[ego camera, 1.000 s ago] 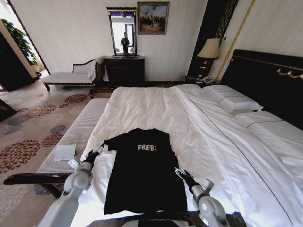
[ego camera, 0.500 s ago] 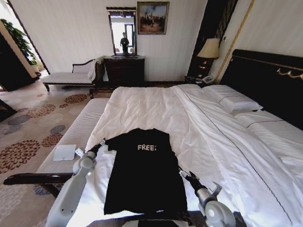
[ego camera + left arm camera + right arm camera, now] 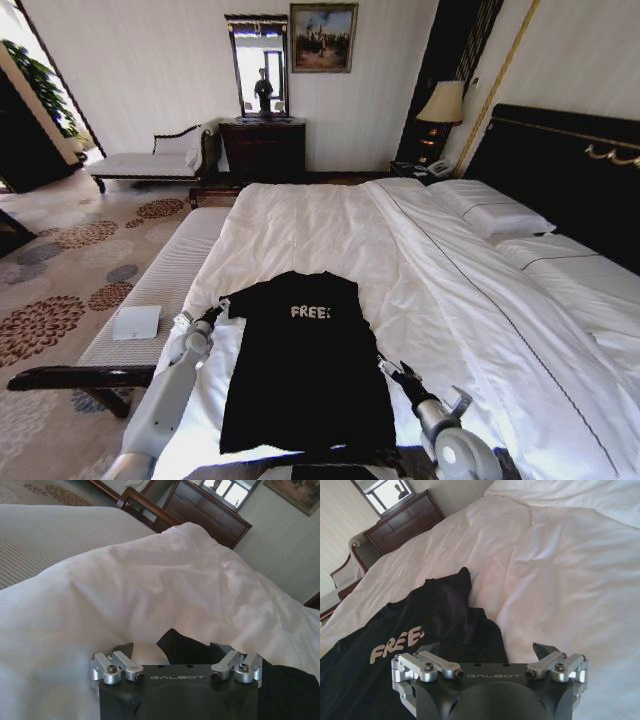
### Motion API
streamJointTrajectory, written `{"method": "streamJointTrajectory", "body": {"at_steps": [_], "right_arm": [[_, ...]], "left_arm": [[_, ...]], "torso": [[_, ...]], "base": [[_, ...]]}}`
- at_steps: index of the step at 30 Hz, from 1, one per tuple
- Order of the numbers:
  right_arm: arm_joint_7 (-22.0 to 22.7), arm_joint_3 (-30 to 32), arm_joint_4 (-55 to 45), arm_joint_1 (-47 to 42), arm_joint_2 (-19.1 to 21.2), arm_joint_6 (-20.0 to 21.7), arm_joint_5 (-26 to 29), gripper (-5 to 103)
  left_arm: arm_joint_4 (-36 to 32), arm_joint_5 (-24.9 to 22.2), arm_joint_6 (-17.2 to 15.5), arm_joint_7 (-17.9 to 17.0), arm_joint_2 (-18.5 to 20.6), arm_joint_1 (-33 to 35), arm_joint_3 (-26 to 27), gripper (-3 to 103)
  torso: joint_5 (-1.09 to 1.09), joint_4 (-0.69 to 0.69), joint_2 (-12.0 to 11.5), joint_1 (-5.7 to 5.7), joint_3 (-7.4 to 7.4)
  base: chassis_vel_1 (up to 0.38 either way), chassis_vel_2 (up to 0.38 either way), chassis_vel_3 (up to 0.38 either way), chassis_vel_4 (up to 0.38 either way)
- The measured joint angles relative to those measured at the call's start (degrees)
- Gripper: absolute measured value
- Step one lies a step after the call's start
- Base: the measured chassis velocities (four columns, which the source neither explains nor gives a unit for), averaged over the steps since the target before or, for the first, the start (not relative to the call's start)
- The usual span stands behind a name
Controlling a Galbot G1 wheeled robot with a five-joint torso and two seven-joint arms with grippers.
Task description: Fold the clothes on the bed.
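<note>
1. A black short-sleeved T-shirt [image 3: 305, 360] lies flat, chest up, in the lower centre of the head view, on the white duvet [image 3: 330, 235] of the bed [image 3: 560, 160]. White "FREE!" lettering [image 3: 310, 311] sits across its chest, and the collar points toward the far edge of the duvet.
2. The left gripper [image 3: 216, 313] is at the left-centre of the head view, right at the shirt's left sleeve. The left wrist view shows its fingers [image 3: 121, 650] spread wide, with a peak of black sleeve fabric [image 3: 187, 647] rising between them; I cannot tell whether the fabric is touched, and nothing is clamped.
3. The right gripper [image 3: 392, 369] is at the lower right of the head view, at the shirt's right edge. The right wrist view shows its fingers [image 3: 543, 650] spread wide, one above black cloth, the other above white duvet, gripping nothing.
4. The right wrist view reveals folds and a raised ridge in the right sleeve [image 3: 452, 600], where the head view reads as flat.
5. The head view takes in the pale upholstered bench [image 3: 150, 300] along the left of the bed and the pillows [image 3: 490, 210] at the upper right.
</note>
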State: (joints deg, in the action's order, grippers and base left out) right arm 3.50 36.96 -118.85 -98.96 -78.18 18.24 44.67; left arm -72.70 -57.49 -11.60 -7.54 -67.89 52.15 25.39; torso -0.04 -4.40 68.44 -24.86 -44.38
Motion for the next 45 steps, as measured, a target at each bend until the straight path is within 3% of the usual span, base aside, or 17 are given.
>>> {"method": "streamJointTrajectory", "body": {"at_steps": [6,10,12,14,18,22,24,26,27,31,42,45], "right_arm": [[0.0,0.51,-0.21,-0.42,0.03,-0.01,0.06,100],[0.01,0.83,-0.7,-0.73,0.0,-0.03,0.19,100],[0.04,1.06,-0.92,-0.85,0.01,-0.05,0.34,100],[0.07,1.18,-1.01,-0.89,0.05,-0.06,0.41,100],[0.19,1.45,-1.29,-0.93,0.15,-0.07,0.97,100],[0.25,1.49,-1.45,-0.95,0.16,-0.07,1.19,100],[0.27,1.5,-1.48,-0.97,0.13,-0.07,1.22,100],[0.28,1.49,-1.48,-0.97,0.13,-0.07,1.22,100],[0.29,1.47,-1.48,-0.97,0.12,-0.07,1.24,100],[0.3,1.45,-1.48,-0.95,0.12,-0.07,1.27,100],[0.3,1.72,-1.44,-1.25,0.04,-0.07,1.44,100],[0.32,1.72,-1.11,-1.06,0.1,-0.09,1.67,100]], "left_arm": [[0.46,0.21,0.09,0.0,-0.21,-1.17,-0.47,84],[1.61,0.48,0.12,-0.01,-0.5,-2.2,-0.88,76],[2.06,0.66,0.12,-0.01,-0.63,-2.57,-1.14,67],[2.17,0.71,0.12,0.0,-0.66,-2.62,-1.22,67],[2.63,0.81,0.12,0.1,-0.67,-2.62,-1.31,45],[2.47,1.23,0.31,0.54,-0.5,-2.3,-1.31,35],[2.12,1.31,0.38,0.59,-0.4,-2.15,-1.3,24],[2.04,1.33,0.38,0.59,-0.39,-2.13,-1.29,24],[1.9,1.41,0.4,0.59,-0.36,-2.1,-1.29,13],[1.81,1.65,0.49,0.83,-0.26,-2.12,-1.32,3],[0.95,3.73,1.09,2.02,0.22,-2.31,-1.79,0],[-1.71,8.24,1.82,2.0,0.74,-1.85,-3.01,0]], "torso": [[0.01,0.0,0.0,0.0,0.0],[0.0,-0.01,0.0,0.0,0.0],[0.01,-0.01,0.0,0.0,0.0],[0.0,-0.01,0.0,0.0,0.0],[0.0,0.0,0.0,0.0,0.01],[0.0,0.0,0.0,0.0,0.01],[0.0,0.0,0.01,0.0,0.01],[0.0,0.0,0.01,0.0,0.01],[0.0,0.0,0.0,0.0,0.01],[0.0,0.0,0.0,0.0,0.01],[0.0,0.0,0.0,0.0,0.01],[0.0,0.0,0.0,0.0,0.01]], "base": [[0.0,0.0,0.0,0.0],[0.0,0.0,0.0,0.0],[0.0,0.0,0.0,0.0],[0.0,0.0,0.0,0.0],[0.0,0.0,0.0,0.0],[0.0,0.0,0.0,0.0],[0.0,0.0,0.0,0.0],[0.0,0.0,0.0,0.0],[0.0,0.0,0.0,0.0],[0.0,0.0,0.0,0.0],[0.0,0.0,0.0,0.0],[0.0,0.0,0.0,0.0]]}}
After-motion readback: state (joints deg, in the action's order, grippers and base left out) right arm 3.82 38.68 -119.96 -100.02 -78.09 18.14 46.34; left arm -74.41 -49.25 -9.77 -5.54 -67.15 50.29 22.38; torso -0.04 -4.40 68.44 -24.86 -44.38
